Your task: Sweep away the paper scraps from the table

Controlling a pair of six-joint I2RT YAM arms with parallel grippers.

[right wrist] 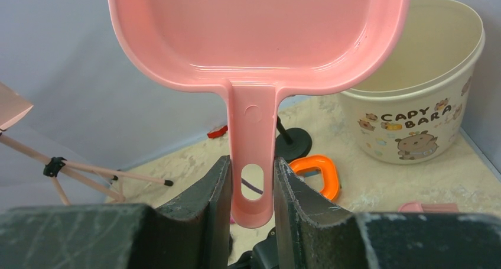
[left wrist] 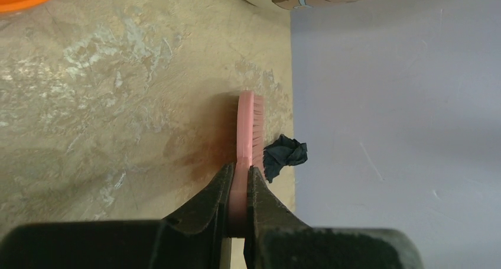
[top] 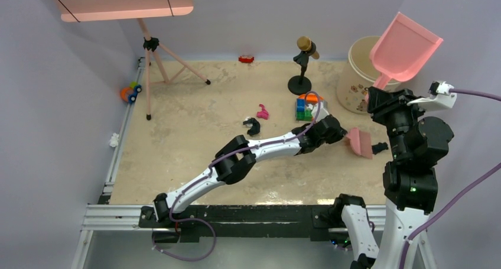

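Observation:
My left gripper (top: pixel 344 137) (left wrist: pixel 239 174) is shut on the handle of a pink brush (top: pixel 359 142) (left wrist: pixel 248 127), held on edge near the right edge of the table (top: pixel 189 162). A navy-black paper scrap (top: pixel 380 146) (left wrist: pixel 285 155) lies against its bristles at that edge. Another dark scrap (top: pixel 253 126) and a magenta one (top: pixel 262 111) lie mid-table. My right gripper (top: pixel 383 91) (right wrist: pixel 252 168) is shut on the handle of a pink dustpan (top: pixel 404 47) (right wrist: pixel 254 32), raised over the cream bucket (top: pixel 353 86) (right wrist: pixel 413 121).
A blue-green block stack (top: pixel 305 107) with an orange piece stands by the left forearm. A microphone stand (top: pixel 302 68), a red toy car (top: pixel 246 59) and a pink tripod (top: pixel 156 62) are at the back. A small white wad (top: pixel 113 140) sits on the left rail.

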